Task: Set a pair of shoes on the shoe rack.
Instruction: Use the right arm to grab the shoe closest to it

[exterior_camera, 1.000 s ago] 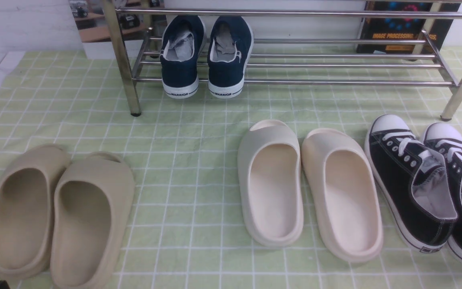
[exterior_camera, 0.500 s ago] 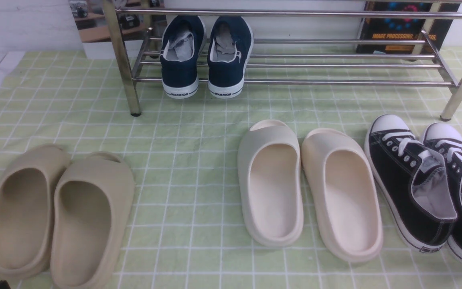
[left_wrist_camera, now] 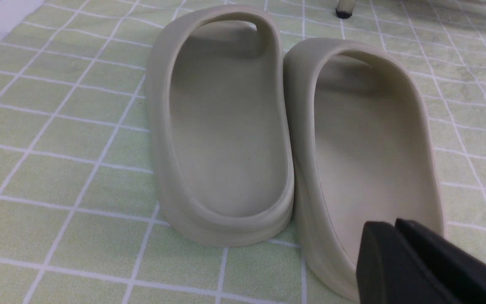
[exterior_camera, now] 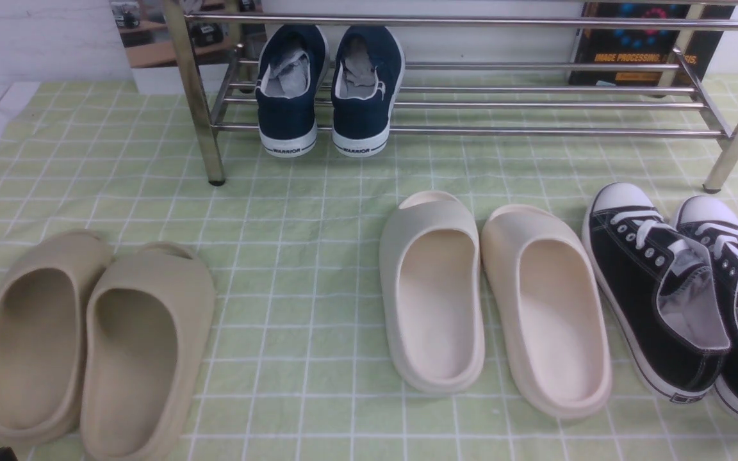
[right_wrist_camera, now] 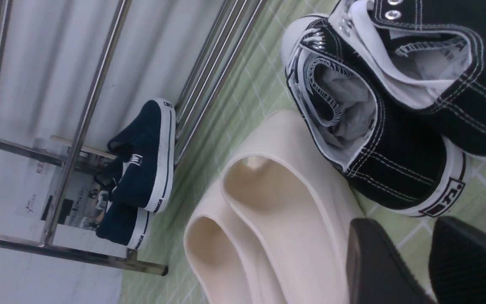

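Observation:
The pair of black canvas sneakers lies on the green checked cloth at the front right, toes toward the rack: one point(exterior_camera: 654, 288) and the other point(exterior_camera: 737, 301) side by side. Both show in the right wrist view point(right_wrist_camera: 378, 139) point(right_wrist_camera: 458, 71). The chrome shoe rack point(exterior_camera: 471, 131) stands at the back. My right gripper point(right_wrist_camera: 407, 230) is open and empty, just behind the heel of the nearer black sneaker. My left gripper point(left_wrist_camera: 395, 223) is shut and empty, over the heel of a beige slide point(left_wrist_camera: 373, 147). Neither arm shows clearly in the front view.
Two navy WARRIOR sneakers point(exterior_camera: 324, 89) sit on the rack's lower shelf at its left end. A beige pair of slides point(exterior_camera: 87, 339) lies front left. A cream pair point(exterior_camera: 491, 294) lies in the middle, right next to the black sneakers. A dark box point(exterior_camera: 638, 45) stands behind the rack.

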Available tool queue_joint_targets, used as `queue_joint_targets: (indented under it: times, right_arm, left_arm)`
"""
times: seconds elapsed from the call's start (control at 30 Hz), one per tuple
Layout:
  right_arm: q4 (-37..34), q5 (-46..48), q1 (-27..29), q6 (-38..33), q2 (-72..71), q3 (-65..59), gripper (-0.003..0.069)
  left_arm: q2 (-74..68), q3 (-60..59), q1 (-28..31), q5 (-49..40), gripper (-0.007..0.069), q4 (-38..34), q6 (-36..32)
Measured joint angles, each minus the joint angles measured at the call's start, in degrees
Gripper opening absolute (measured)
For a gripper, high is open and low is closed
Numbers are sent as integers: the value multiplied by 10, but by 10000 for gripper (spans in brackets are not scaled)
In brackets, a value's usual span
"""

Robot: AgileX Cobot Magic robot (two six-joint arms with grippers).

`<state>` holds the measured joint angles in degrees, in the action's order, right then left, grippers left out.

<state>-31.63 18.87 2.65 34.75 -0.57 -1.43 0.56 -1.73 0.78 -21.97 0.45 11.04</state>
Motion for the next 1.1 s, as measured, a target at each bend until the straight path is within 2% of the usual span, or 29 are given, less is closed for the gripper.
queue_joint_targets:
  times: [0.13,0.27,0.4,0.5,0.63,0.67,0.7,0.73,0.8,0.97,1.1]
  right_arm:
    - [18,-30,0,4,0,0,239]
    - [80,-91,0,-26,0,0,239]
    - [105,-69,0,-58,0,27,239]
    - [174,-13,0,-117,16,116,192]
    - [316,114,0,-180,129,260,39]
    - [333,134,0,-186,149,288,14]
    - [339,141,0,-187,156,288,10]
    - [383,202,0,-200,220,355,-3]
    - [411,272,0,-220,292,410,-4]
    - [399,406,-28,-274,455,517,-4]
    - [376,437,-70,-308,541,551,-3]
  left_arm:
    - [0,0,0,0,39,0,0]
    - [0,0,0,0,43,0,0]
    - [0,0,0,0,47,0,0]
    - [0,0,0,0,48,0,0]
    - [0,0,0,0,53,0,0]
    - [0,0,0,0,54,0,0]
    - [0,0,0,0,54,0,0]
    - [0,0,0,0,56,0,0]
    - [0,0,0,0,58,0,0]
    - [0,0,0,0,60,0,0]
    - [0,0,0,0,60,0,0]
